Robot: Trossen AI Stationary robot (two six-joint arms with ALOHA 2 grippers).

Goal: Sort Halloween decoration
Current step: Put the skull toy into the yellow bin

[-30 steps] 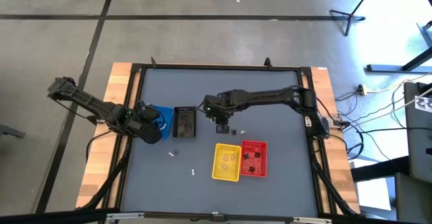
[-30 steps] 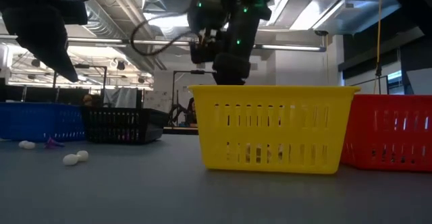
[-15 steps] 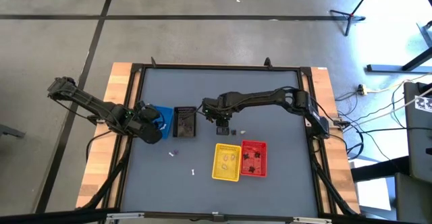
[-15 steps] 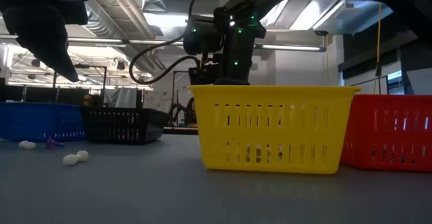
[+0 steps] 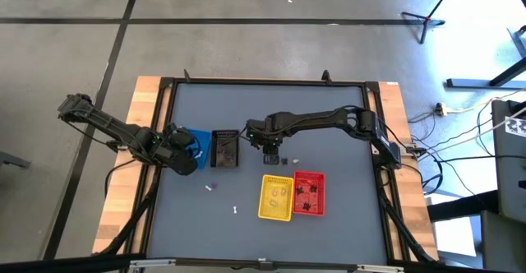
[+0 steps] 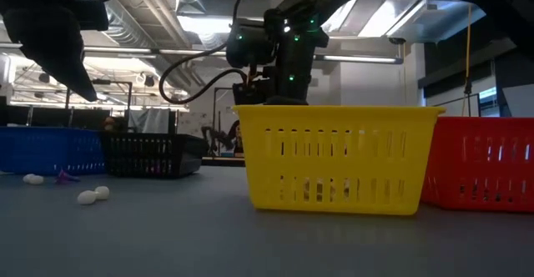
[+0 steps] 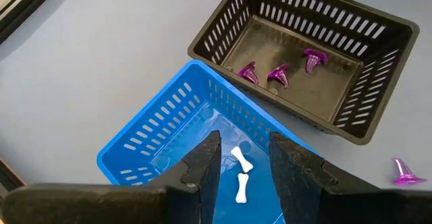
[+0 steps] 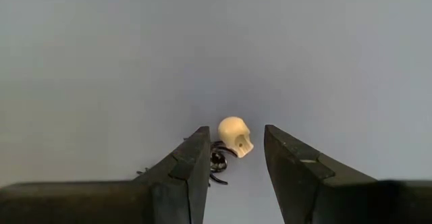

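The right claw (image 8: pixel 233 173) is positioned low over the grey desk (image 5: pixel 329 117), just beyond the far rim of the yellow basket (image 5: pixel 277 197). Its two fingers (image 8: pixel 189 163) stand apart with nothing clamped. A tan skull trinket (image 8: pixel 235 137) lies on the desk directly ahead of the gap between the fingertips, not touching either finger. A small black spider trinket (image 8: pixel 217 162) lies against the skull on the claw side, close to the inner face of one finger.

In the low view the right arm's wrist (image 6: pixel 284 56) descends behind the yellow basket (image 6: pixel 338 156), and the claw tips are hidden by that basket's rim.

The left claw (image 7: pixel 241 166) hangs above the blue basket (image 7: pixel 162 143). Its fingers (image 7: pixel 206 163) are apart and hold nothing. Two white bone trinkets (image 7: pixel 241 162) lie on the blue basket floor beneath the gap. Just beyond the blue basket stands the black basket (image 7: pixel 378 69), with three purple trinkets (image 7: pixel 278 74) on its floor. One further purple trinket (image 7: pixel 403 173) lies on the desk outside the black basket.

The red basket (image 5: pixel 309 193) stands touching the yellow basket on the side away from the left claw, and holds several dark trinkets (image 5: pixel 307 197). The yellow basket holds pale trinkets (image 5: pixel 278 193). Three small loose trinkets (image 5: pixel 211 186) lie on the open desk between the left claw and the yellow basket.
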